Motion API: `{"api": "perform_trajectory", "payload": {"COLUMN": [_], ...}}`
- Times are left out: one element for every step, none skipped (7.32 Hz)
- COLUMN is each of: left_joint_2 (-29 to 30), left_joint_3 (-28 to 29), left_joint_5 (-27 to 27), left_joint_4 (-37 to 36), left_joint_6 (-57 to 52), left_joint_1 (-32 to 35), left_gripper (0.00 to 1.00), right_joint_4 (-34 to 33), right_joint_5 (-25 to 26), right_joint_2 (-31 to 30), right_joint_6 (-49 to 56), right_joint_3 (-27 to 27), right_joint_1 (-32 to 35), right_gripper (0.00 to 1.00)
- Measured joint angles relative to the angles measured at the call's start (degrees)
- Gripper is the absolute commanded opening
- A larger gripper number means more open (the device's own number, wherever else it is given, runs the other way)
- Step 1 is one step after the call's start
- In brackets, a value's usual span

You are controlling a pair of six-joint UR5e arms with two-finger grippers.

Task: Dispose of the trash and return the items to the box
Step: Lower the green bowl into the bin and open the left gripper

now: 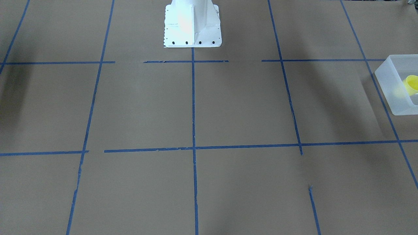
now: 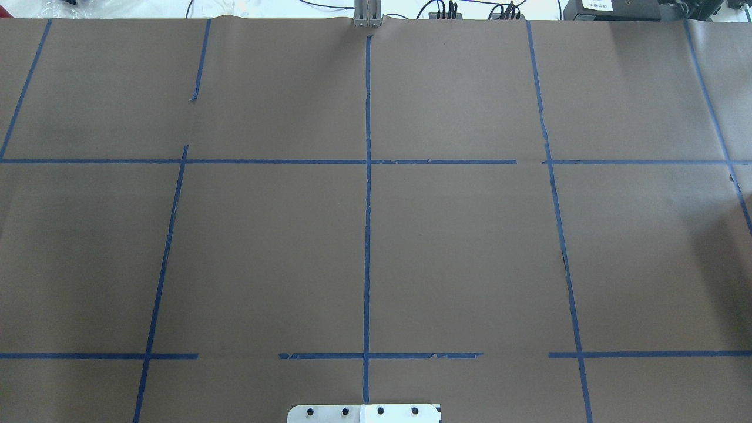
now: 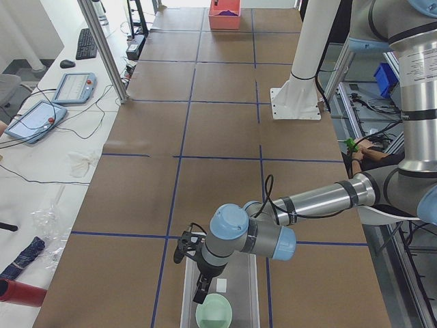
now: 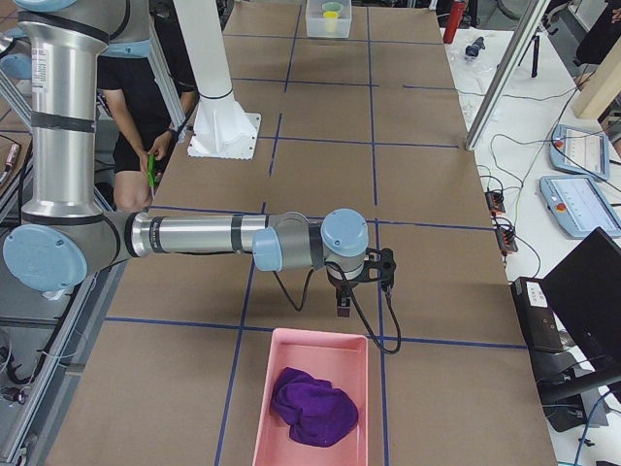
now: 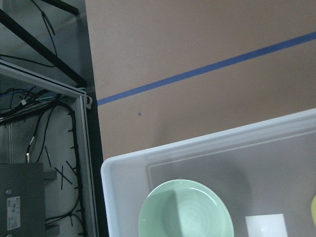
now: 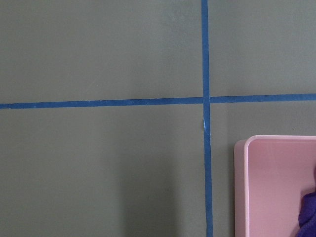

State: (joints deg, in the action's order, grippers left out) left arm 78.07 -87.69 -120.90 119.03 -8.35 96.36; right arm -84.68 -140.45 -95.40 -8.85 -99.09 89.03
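End effector states cannot be told: each shows only in a side view, and neither wrist camera shows its fingers. The left end effector (image 3: pixel 199 295) is pointed downward over the box, and nothing can be seen held in it. The right end effector (image 4: pixel 343 309) is likewise pointed downward above bare paper, with nothing seen in it.

The counter (image 2: pixel 470 247) is covered in brown paper and divided by blue tape lines (image 2: pixel 367 235). The box (image 5: pixel 123 170), translucent and frosted white, is set at the counter's end on the robot's left. In the left side view it lies at 6 o'clock from the left end effector. In the left wrist view one of its corners fills the frame from 4 to 6 o'clock.

A pink tray (image 4: pixel 266 398) is set at the opposite end of the counter, at 6 o'clock from the right end effector in the right side view. A purple cloth (image 4: pixel 312 406) is bunched inside it.

The bowl (image 5: pixel 185 213), pale mint green, is seated upright on the box floor near the corner, at 5 o'clock from the left end effector in the left side view. The cup (image 1: pixel 412 84), yellow, is also standing upright inside the box, well apart from the right end effector. A small white label (image 5: pixel 266 226) is seen on the box floor between bowl and cup.
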Motion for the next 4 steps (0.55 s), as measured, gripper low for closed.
{"api": "perform_trajectory", "payload": {"left_joint_2": [0.2,0.5,0.9,1.4], "left_joint_3": [-3.0,-6.5,-9.0,-10.3], "left_joint_5": [-0.9,-2.4,-5.3,-8.2], "left_joint_4": [-2.2,-6.7,-11.6,-15.5], "left_joint_6": [3.2,6.4,7.9,8.6], "left_joint_1": [0.0,-0.2,-0.3,-0.9], "left_gripper": [1.0,1.0,1.0,1.0], "right_joint_4": [0.0,0.0,0.0,0.0], "right_joint_5": [0.0,0.0,0.1,0.3], "right_joint_2": [0.0,0.0,0.0,-0.1], "right_joint_6": [0.0,0.0,0.0,0.0], "right_joint_3": [-0.2,-0.5,-0.9,-1.2], "right_joint_1": [0.0,0.0,0.0,0.0], "right_gripper": [1.0,1.0,1.0,1.0]}}
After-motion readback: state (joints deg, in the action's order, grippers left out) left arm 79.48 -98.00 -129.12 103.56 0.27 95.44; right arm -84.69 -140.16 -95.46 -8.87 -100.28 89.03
